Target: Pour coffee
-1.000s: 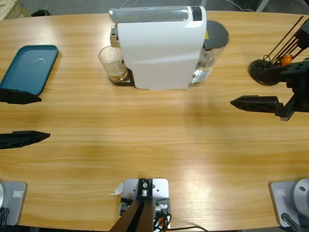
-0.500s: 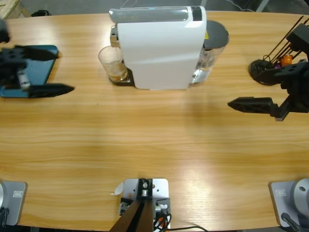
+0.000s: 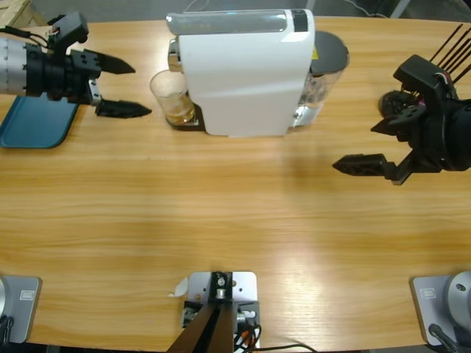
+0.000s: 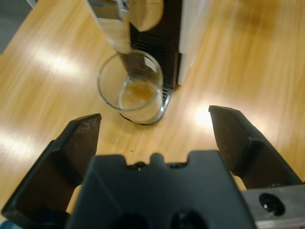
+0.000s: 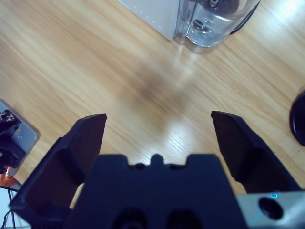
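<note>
A clear glass stands on the drip tray under the spout of the white coffee machine. A shallow layer of amber coffee lies in its bottom. In the left wrist view the glass with the coffee sits just ahead of my left gripper, which is open and empty. In the high view my left gripper points at the glass from its left, a short gap away. My right gripper hovers open and empty over bare table right of the machine. My right gripper faces the wood in its own view.
A blue tray lies at the far left, partly under the left arm. The machine's clear water tank sits at its right end, also seen as the tank. A black capsule stand with thin rods is behind the right gripper.
The left arm has swung from the table's left edge up and rightward, and its open jaws now face the glass. The right gripper has drifted slightly left and turned.
</note>
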You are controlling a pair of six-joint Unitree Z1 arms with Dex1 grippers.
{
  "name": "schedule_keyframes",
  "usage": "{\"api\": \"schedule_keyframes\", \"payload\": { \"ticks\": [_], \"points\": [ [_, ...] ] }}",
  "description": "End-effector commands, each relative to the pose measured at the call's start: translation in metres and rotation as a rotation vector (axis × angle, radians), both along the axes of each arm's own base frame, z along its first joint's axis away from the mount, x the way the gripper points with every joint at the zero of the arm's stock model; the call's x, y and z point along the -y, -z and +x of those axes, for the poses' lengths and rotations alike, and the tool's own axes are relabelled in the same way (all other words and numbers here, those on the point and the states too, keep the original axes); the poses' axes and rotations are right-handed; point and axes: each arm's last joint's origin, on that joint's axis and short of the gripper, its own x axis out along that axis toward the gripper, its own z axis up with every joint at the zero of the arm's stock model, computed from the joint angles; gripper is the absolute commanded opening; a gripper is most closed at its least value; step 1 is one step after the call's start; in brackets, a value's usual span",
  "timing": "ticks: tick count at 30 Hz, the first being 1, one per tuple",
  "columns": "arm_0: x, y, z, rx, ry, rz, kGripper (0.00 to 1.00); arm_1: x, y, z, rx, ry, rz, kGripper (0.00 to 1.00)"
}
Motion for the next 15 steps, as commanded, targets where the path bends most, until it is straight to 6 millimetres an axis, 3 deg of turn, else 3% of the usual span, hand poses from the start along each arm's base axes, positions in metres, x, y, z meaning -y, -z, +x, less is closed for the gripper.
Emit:
{"api": "schedule_keyframes", "payload": {
  "ticks": [1,15],
  "points": [
    [0.012,0.03,0.03,-0.072,0.063,-0.042,0.996,-0.004,0.015,0.001,-0.045,-0.025,-0.034,1.0],
    [0.02,0.047,0.049,-0.086,0.075,-0.052,0.996,-0.004,0.021,0.001,-0.066,-0.026,-0.053,1.0]
  ]
}}
